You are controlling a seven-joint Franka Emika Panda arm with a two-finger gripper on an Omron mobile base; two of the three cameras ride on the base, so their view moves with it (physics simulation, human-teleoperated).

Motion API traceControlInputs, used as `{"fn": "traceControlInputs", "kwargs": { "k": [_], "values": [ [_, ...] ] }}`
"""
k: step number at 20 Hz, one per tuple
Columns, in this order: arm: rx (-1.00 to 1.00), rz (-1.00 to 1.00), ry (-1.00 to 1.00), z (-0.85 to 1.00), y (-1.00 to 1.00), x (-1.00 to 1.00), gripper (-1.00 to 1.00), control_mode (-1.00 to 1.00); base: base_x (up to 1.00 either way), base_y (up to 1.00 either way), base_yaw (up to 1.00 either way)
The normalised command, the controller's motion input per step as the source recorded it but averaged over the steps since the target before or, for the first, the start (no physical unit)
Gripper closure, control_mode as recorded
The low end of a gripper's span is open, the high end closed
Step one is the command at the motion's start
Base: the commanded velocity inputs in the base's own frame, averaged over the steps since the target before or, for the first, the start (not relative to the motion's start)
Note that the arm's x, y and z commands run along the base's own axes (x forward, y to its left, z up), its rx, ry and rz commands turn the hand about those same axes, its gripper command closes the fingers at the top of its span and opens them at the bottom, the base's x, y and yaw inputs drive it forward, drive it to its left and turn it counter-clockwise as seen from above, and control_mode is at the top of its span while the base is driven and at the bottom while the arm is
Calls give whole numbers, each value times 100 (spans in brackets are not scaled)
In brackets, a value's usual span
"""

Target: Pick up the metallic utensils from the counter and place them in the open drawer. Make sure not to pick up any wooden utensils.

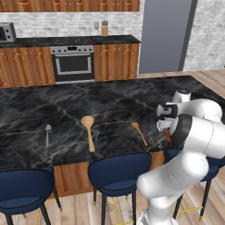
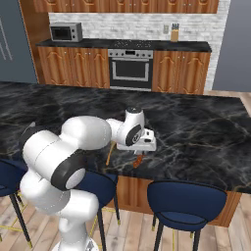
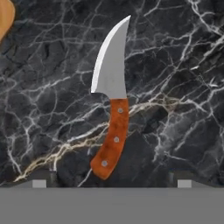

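The counter [image 1: 110, 105] is a broad black marble slab with thin gold and white veins, standing in a kitchen with a whitewashed brick back wall, reddish-brown cabinets, a steel oven [image 1: 73, 63], a microwave [image 2: 66, 32] and a knife block [image 1: 104, 29] on the far worktop. Three blue stools [image 1: 118, 173] stand along the counter's near edge on a pale plank floor.

A knife [image 3: 111, 96] with a curved silver blade and an orange-brown riveted handle lies flat on the marble, near the counter's near edge. In the hand view it sits directly ahead of the gripper [image 3: 109, 183], its handle end between the two dark fingertips [image 3: 39, 183] and its blade pointing away. The jaws stand wide apart, holding nothing, and whether the tips touch the marble cannot be told. In the right base view the orange handle peeks out just below the white hand [image 2: 139, 139].

One small silver spoon [image 1: 47, 134] lies toward the left end of the near edge, well apart from the gripper. Two wooden spoons lie between it and the hand: the larger wooden spoon [image 1: 88, 132] near the middle, the slimmer wooden spoon [image 1: 139, 133] nearer the arm.
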Motion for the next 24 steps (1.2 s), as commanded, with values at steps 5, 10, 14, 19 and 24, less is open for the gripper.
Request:
{"fn": "traceControlInputs", "kwargs": {
  "k": [5, 10, 14, 19, 24],
  "values": [
    [0, 0, 1, -39, -15, 38, -100, -100, 0, 0, 0],
    [0, 0, 1, -34, -8, 25, -100, -100, 0, 0, 0],
    [0, 0, 0, -31, 0, 1, -100, -100, 0, 0, 0],
    [0, 0, 0, -34, 0, 13, -100, -100, 0, 0, 0],
    [0, 0, 0, -38, 0, 28, -100, -100, 0, 0, 0]
  ]
}}
